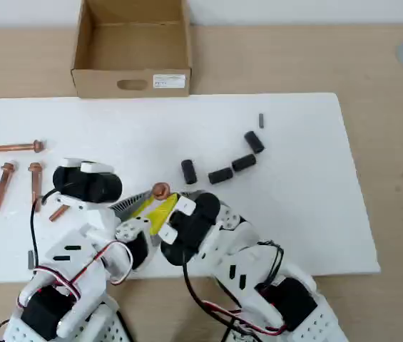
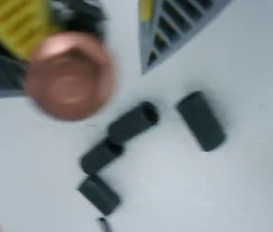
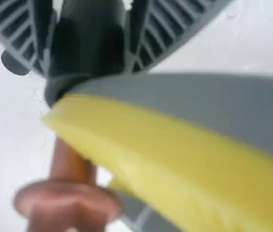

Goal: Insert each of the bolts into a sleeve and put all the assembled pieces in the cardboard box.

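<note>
**A:** Entry one, nearest: left claw (image 1: pixel 150 206). Condition?

**B:** Open beside a copper bolt (image 1: pixel 160 190). It has a yellow finger (image 3: pixel 175 154) on one side and a grey ribbed finger (image 2: pixel 175 29) on the other. The bolt's round head stands clear of them.

**A:** Entry two: right claw (image 3: pixel 89 63).

**B:** Closed round a black sleeve (image 3: pixel 88 41), which is pinched between its two ribbed sides. This claw meets the left claw tip to tip over the white sheet (image 1: pixel 294 214).

**A:** Bolt relative to sleeve?

**B:** In the right wrist view the shank runs toward the sleeve. The yellow finger crosses in front of the joint, so I cannot tell whether the shank has entered.

**A:** Step in hand?

**B:** In my judgement, an insertion: the bolt is being mated to the sleeve. It is early in the task, with most of the stock loose.

**A:** What does the next move require?

**B:** Line the shank up with the bore and push it home to the head. Then the right claw carries the piece to the box.

**A:** Middle distance, stock.

**B:** Four spare bolts (image 1: pixel 19 147) lie on the sheet's left side, the nearest beside the left arm. Four loose sleeves (image 1: pixel 220 174) lie in a curved row just beyond the claws. A smaller dark piece (image 1: pixel 261 121) lies past them.

**A:** Farthest?

**B:** One cardboard box (image 1: pixel 131 82), open-topped, on the wooden surface (image 1: pixel 386 142) just past the sheet's far edge. Its interior reads as bare cardboard.
</note>
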